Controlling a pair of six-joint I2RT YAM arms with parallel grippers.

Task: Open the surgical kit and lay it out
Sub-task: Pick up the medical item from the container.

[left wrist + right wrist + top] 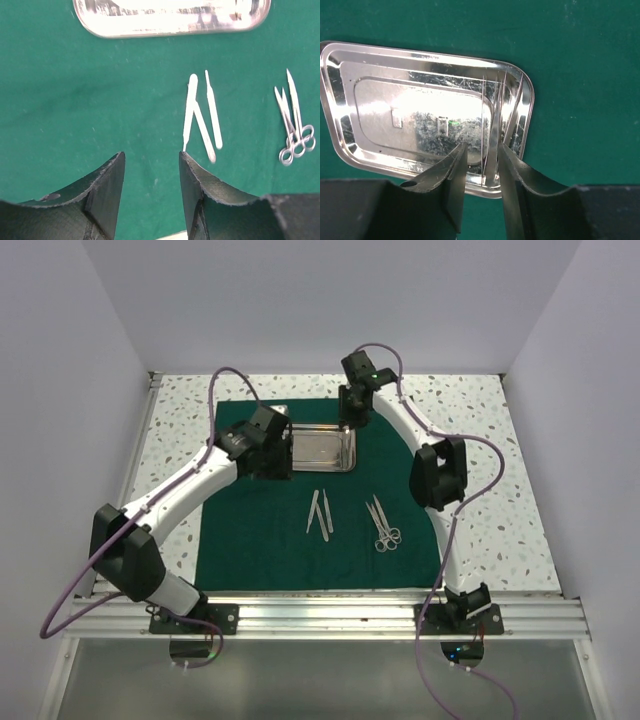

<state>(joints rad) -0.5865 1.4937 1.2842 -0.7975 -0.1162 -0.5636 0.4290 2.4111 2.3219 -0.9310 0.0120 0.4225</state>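
The dark green cloth point(260, 550) lies spread flat on the table. The shiny steel tray point(320, 468) sits on its far middle, and its rim shows in the left wrist view point(170, 30) and the right wrist view point(335, 90). Three slim silver instruments point(320, 512) point(202, 115) lie on the cloth, with scissors point(383, 525) point(295, 125) to their right. My left gripper point(270, 462) point(151, 154) is open and empty beside the tray's left end. My right gripper point(352, 412) point(482, 146) hangs over the tray's right end, jaws apart. Slim silver instruments lie in the tray below them.
White walls close in the speckled table point(480, 410) at the back and both sides. A metal rail point(320, 615) runs along the near edge by the arm bases. A small shiny piece point(280, 410) shows behind my left wrist.
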